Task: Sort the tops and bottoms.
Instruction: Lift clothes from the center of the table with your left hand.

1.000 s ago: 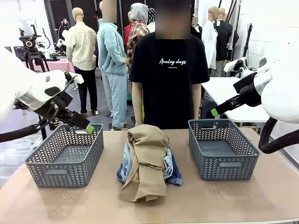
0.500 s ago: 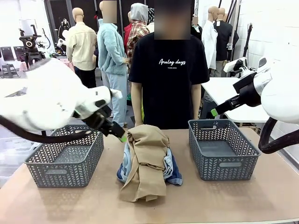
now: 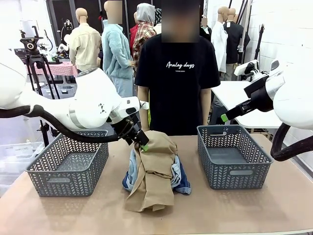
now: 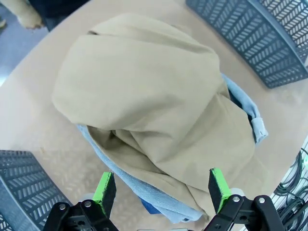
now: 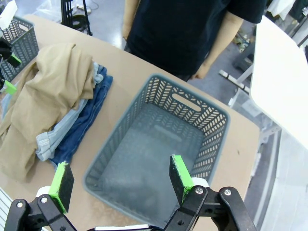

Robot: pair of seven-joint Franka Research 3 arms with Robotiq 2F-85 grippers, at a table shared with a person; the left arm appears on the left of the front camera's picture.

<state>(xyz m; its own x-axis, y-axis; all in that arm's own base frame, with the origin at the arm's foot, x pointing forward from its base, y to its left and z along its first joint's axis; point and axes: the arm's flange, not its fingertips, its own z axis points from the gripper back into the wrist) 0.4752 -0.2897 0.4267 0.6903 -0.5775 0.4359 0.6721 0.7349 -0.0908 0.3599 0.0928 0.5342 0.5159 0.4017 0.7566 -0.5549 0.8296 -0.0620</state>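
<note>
A pile of clothes lies mid-table between two baskets. On top is the long tan trousers (image 3: 154, 164) (image 4: 144, 96) (image 5: 45, 91). Pale grey-blue denim bottoms (image 3: 132, 169) (image 4: 144, 195) (image 5: 60, 137) stick out beneath it, with dark blue denim bottoms (image 3: 182, 182) (image 5: 86, 122) at the right side. My left gripper (image 3: 140, 143) (image 4: 161, 190) is open just above the pile's far left edge, with nothing between its fingers (image 4: 105, 191). My right gripper (image 3: 225, 117) (image 5: 118, 180) hangs open and empty, high over the right basket.
A grey left basket (image 3: 68, 164) (image 4: 21, 185) and a grey right basket (image 3: 234, 157) (image 5: 159, 144) (image 4: 260, 33) flank the pile, both empty. A person in a black T-shirt (image 3: 177, 78) stands at the far edge, arms down. Bare table lies in front of the pile.
My left arm has swung right, from above the left basket to the pile's top, still open. The right arm and the clothes have not moved.
</note>
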